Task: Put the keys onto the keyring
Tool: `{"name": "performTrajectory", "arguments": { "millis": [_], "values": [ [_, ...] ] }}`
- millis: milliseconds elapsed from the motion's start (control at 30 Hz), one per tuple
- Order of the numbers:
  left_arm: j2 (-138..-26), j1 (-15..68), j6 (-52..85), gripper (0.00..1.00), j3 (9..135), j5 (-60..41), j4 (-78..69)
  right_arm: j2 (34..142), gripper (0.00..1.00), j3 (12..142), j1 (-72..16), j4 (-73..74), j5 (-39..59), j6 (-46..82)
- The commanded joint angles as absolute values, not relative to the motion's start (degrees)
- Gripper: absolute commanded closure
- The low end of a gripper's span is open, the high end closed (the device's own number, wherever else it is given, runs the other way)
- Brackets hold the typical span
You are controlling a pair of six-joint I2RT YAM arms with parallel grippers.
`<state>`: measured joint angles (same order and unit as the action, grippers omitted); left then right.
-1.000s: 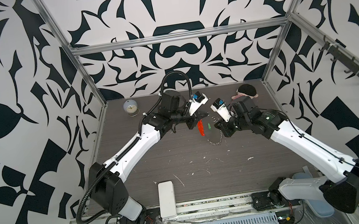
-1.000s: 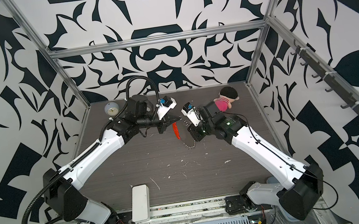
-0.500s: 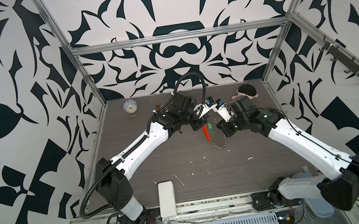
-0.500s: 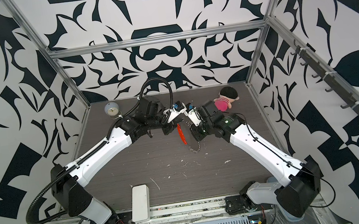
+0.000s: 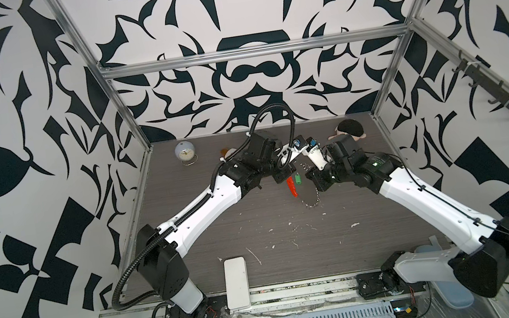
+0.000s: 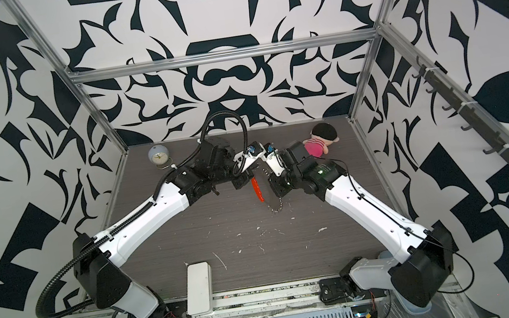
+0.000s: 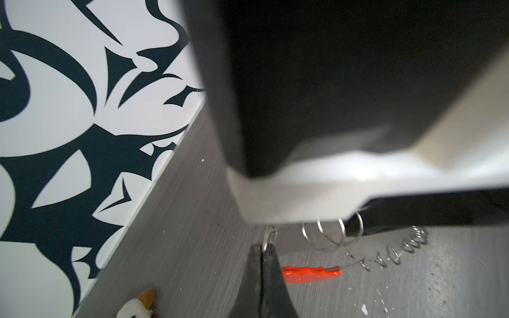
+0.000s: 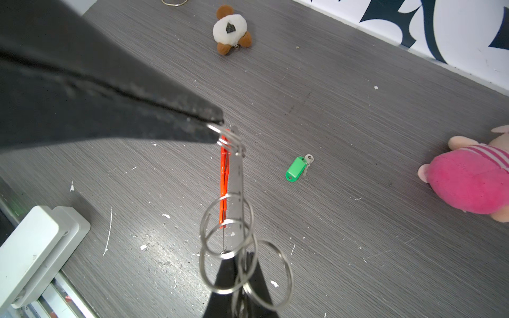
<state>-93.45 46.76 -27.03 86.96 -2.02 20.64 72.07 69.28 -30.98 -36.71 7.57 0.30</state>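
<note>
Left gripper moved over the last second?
Yes. The left gripper, shut on the keyring, has shifted rightward in a top view, farther from the clock.

Place: a robot test lab, built like a booth.
Walls: black-and-white shapes (image 5: 251,75) all round.
Frame: shiny metal bars (image 5: 251,52).
Work top: grey table (image 5: 255,220), two robot arms (image 5: 198,205) bolted at its front edge.

Both arms stretch forward and lean inward. The left gripper (image 8: 217,128) sits just ahead of the right gripper (image 8: 239,264), each clamped tight on the keyring (image 8: 223,179).
</note>
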Motion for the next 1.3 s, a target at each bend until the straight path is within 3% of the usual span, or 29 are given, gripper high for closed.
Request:
{"name": "performTrajectory", "arguments": {
  "millis": [0, 367, 533, 800, 1267],
  "values": [
    [-94.7, 46.6, -31.2, 1.00, 84.7, 11.4, 24.1, 68.9, 1.00, 73.5, -31.8, -30.7, 9.5, -0.5],
    [-96.3, 50.4, -37.5, 1.00, 81.4, 25.5, 13.7, 68.9, 1.00, 70.9, -32.5, -24.6, 11.5, 3.6],
    [-92.9, 50.3, -39.1, 1.00, 74.3, 23.3, 5.2, 67.4, 1.00, 69.0, -32.4, -21.4, 13.2, 5.6],
    [-91.0, 48.8, -32.3, 1.00, 73.2, 16.9, 6.1, 64.7, 1.00, 65.7, -32.4, -16.1, 13.2, 7.8],
    [-86.0, 47.8, -37.8, 1.00, 65.9, 9.9, 3.1, 66.1, 1.00, 71.1, -32.4, -22.1, 12.1, 4.4]
  ]
}}
